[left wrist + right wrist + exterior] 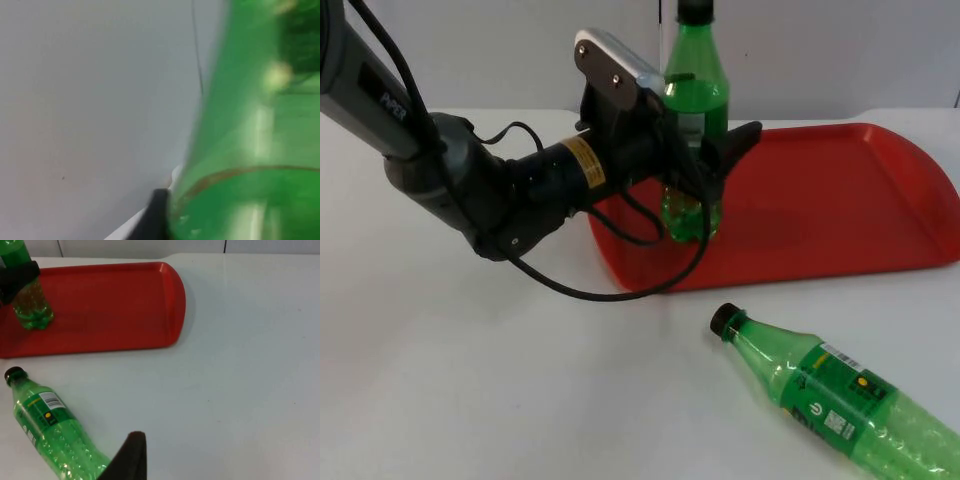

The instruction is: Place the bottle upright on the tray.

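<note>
Presently, one green bottle (695, 110) stands upright at the left end of the red tray (840, 210), its base on the tray floor, its long axis vertical and its dark cap pointing straight up against the grey partition wall (500, 50). The left gripper (705, 165) is clamped on this bottle at mid-height, one black finger on each side of the body; in the left wrist view the green wall of the bottle (250, 150) lies right against a black fingertip.

A second green bottle (840, 395) lies on its side on the white table (470, 400), just in front of the tray and apart from it. Its long axis runs diagonally, black cap toward the tray's front edge, base toward the near right corner of the table, label facing up.

From the right wrist view, the lying bottle (52, 432) and the tray (115, 305) are both seen; whether the right gripper's fingers are apart or together cannot be told.
</note>
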Tool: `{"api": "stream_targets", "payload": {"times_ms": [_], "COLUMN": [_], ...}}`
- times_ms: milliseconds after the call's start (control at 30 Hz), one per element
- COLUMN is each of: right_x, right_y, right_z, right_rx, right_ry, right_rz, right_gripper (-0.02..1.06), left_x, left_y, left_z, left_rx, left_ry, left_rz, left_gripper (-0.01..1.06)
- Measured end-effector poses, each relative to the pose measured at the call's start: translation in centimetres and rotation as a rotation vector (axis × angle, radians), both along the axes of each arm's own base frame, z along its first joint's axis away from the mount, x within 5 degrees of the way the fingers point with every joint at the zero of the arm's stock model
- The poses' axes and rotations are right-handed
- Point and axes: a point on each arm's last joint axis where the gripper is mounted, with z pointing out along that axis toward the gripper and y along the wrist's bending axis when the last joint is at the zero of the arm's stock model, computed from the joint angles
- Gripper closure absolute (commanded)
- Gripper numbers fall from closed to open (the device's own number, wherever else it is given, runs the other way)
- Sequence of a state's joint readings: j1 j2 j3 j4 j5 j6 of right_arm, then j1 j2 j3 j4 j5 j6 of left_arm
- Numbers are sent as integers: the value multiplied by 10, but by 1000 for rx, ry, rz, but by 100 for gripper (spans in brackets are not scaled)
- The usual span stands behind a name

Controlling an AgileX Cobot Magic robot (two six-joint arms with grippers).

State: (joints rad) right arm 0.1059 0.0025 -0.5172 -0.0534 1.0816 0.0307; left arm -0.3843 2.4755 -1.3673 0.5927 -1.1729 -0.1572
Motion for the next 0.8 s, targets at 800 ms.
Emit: {"api": "stream_targets", "payload": {"times_ms": [800], "right_x": [0], "right_y": [0], "right_z": [0], "right_rx": [0], "right_ry": [0], "right_rz": [0], "right_gripper": [-1], "left_x": [4], "left_y": [34], "left_z": [18], "left_rx": [50], "left_ry": [138], "left_rz": [-177], "left_gripper": [0]}}
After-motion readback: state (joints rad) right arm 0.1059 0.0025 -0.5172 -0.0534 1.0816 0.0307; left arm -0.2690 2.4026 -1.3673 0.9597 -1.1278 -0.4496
